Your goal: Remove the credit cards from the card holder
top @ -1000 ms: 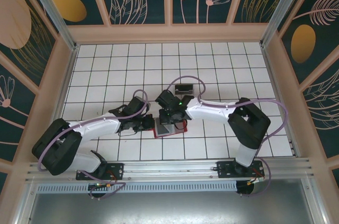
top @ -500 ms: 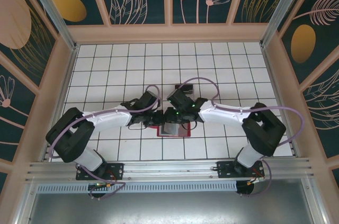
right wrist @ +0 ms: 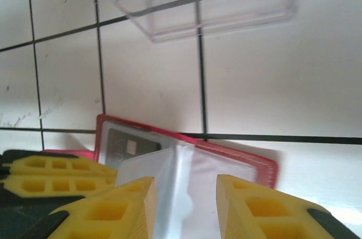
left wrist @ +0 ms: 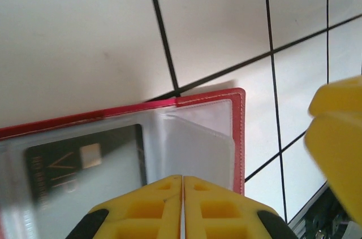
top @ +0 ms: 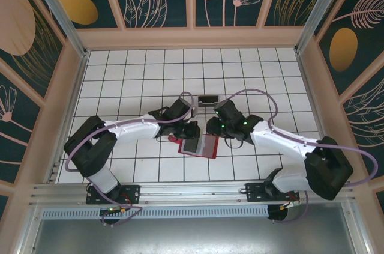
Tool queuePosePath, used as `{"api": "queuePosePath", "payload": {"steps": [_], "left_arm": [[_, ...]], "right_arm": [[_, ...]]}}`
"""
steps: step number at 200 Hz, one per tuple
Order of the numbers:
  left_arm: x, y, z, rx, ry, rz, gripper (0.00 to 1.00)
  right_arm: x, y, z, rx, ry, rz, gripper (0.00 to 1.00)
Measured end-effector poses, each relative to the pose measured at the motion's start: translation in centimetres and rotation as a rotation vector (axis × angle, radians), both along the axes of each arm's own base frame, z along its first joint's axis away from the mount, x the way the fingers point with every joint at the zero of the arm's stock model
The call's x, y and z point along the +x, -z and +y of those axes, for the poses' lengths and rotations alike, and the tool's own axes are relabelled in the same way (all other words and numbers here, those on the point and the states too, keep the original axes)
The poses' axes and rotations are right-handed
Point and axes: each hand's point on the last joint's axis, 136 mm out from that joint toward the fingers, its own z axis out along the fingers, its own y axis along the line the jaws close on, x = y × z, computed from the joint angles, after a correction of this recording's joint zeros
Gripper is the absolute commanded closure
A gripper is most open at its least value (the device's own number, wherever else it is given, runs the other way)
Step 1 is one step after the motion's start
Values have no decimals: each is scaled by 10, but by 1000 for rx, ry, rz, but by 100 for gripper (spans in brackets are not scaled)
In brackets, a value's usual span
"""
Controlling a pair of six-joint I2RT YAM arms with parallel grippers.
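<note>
The red card holder lies open on the white tiles, its clear sleeves up. A black credit card sits inside the left sleeve, also seen in the right wrist view. My left gripper is shut, its yellow fingertips together over the card holder by the sleeve's edge. My right gripper is open above the card holder. One loose clear sleeve page stands up at my left gripper's fingertips. In the top view the left gripper and right gripper are apart over the holder.
A clear plastic box stands on the tiles just beyond the card holder, at the table's middle in the top view. Wooden walls ring the tiled floor. Both arms stretch inward from the near edge.
Both arms have shifted right. The right gripper has opened and drawn back to the holder's right side. The left gripper has moved onto the holder, which now lies more exposed.
</note>
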Motion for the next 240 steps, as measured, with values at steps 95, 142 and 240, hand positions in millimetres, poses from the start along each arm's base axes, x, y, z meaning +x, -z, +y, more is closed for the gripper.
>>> {"api": "queuePosePath", "payload": {"steps": [95,142,240], "left_arm": [[-13,23,-31,28,76,50,89],[10,18,-11,50,12,8,89],[15,40,66,162,-72,10,89]], "right_arm": [[-6,15,-25,-9,43,41,62],[-16,21,-14,11,-2,83,64],[-36,48,54,148,-150,210,71]]}}
